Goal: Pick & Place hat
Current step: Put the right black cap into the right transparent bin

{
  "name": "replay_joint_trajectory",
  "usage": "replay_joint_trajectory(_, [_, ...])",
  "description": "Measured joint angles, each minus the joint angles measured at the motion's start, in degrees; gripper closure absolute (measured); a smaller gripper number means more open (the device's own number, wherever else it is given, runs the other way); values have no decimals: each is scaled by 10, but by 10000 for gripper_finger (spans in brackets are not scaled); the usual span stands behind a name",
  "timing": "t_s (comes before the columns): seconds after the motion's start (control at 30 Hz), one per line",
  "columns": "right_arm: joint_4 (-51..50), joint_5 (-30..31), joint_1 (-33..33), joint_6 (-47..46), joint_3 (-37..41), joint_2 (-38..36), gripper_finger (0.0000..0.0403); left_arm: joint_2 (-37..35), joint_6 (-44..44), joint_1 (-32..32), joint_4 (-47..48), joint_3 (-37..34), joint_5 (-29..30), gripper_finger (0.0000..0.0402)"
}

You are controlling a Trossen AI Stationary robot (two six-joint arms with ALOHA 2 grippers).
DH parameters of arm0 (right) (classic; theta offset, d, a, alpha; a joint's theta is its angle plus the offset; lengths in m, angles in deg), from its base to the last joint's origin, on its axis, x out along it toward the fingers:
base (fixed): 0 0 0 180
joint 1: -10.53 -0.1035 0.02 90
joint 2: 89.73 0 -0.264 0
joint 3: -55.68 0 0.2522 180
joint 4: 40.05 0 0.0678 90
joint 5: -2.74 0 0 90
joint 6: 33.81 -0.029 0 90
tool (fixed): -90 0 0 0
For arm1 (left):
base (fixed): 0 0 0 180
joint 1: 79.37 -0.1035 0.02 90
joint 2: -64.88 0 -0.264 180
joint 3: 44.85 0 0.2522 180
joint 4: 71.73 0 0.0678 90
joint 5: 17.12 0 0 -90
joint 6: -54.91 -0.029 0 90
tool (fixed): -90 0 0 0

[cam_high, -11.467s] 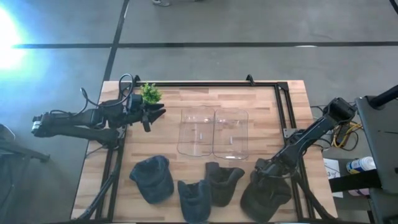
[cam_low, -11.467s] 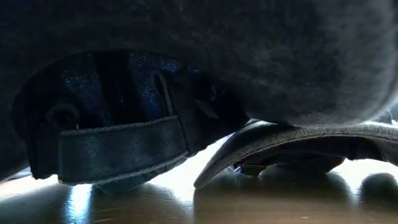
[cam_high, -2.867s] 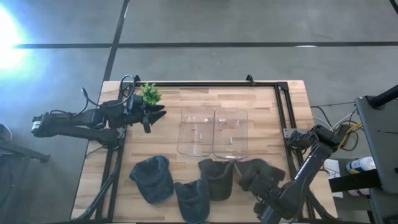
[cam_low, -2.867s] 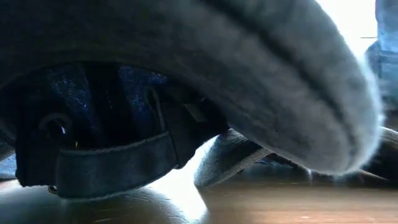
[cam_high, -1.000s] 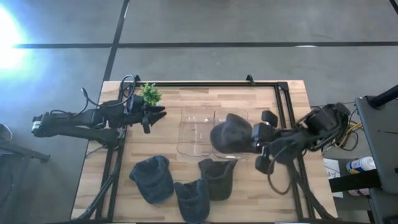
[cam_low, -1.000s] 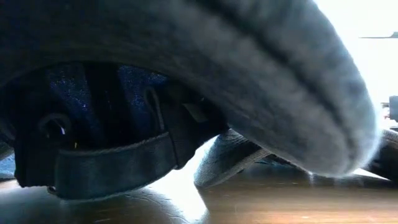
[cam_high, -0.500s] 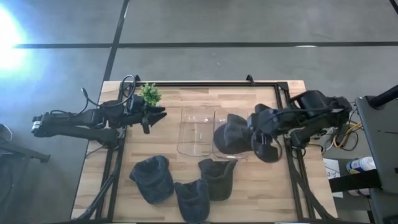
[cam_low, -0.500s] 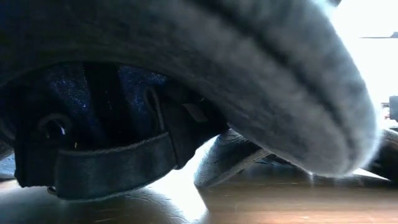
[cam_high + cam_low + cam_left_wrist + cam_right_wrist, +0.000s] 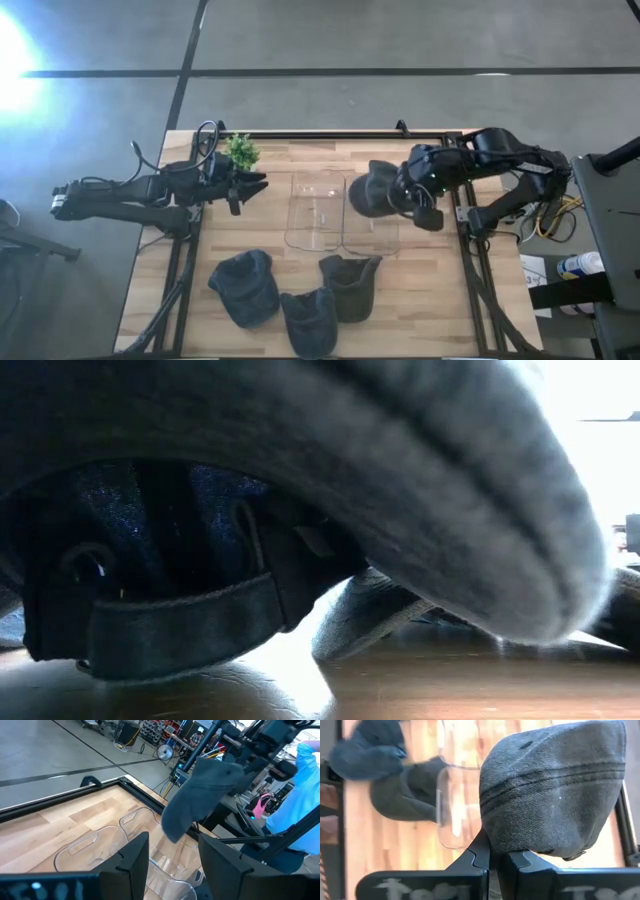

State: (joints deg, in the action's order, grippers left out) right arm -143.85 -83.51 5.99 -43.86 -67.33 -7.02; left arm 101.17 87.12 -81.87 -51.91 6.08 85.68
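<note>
A grey hat (image 9: 374,191) hangs in the air over the far part of the right clear bin (image 9: 371,228); it also shows in the right wrist view (image 9: 552,790) and, farther off, in the left wrist view (image 9: 202,795). My right gripper (image 9: 406,196) (image 9: 492,857) is shut on it, reaching in from the table's right. My left gripper (image 9: 258,181) (image 9: 172,860) waits open at the table's left, beside a small green plant (image 9: 241,150). Three more dark hats (image 9: 245,286) (image 9: 312,318) (image 9: 350,286) lie on the table near its near edge. My right gripper pinches the grey hat at its lower edge (image 9: 490,845) between the two fingers. It comes from the table's right, slanting down. The hat is lifted clear and hangs below the gripper over the right bin, its crown bulging away from the fingers.
Two clear bins stand side by side mid-table, the left one (image 9: 316,210) next to the right one. A black frame rail (image 9: 330,134) runs along the far and side edges. In the low view a blue cap's strap (image 9: 170,620) and a grey brim (image 9: 450,490) fill the picture.
My right gripper has carried the grey hat toward the table's far edge, over the right bin, and its wrist has turned. The hat has stayed in its hold, hanging clear. Two of the hats on the table have moved a little to the left.
</note>
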Motion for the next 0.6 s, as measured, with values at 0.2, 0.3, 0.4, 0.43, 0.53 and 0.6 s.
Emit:
replay_joint_trajectory(0.2, [0,-13,36,59,42,3,395,0,0,0,0,0,0,236])
replay_joint_trajectory(0.3, [0,-25,49,76,62,6,395,0,0,0,0,0,1,236])
replay_joint_trajectory(0.4, [0,-28,58,95,78,6,395,0,0,0,0,0,1,236])
replay_joint_trajectory(0.43, [0,-29,61,100,82,7,395,0,0,0,0,0,1,236])
replay_joint_trajectory(0.53, [1,-33,71,108,91,8,395,0,-2,0,0,0,1,236])
replay_joint_trajectory(0.6, [8,-39,75,111,94,8,395,0,-7,0,0,0,1,236])
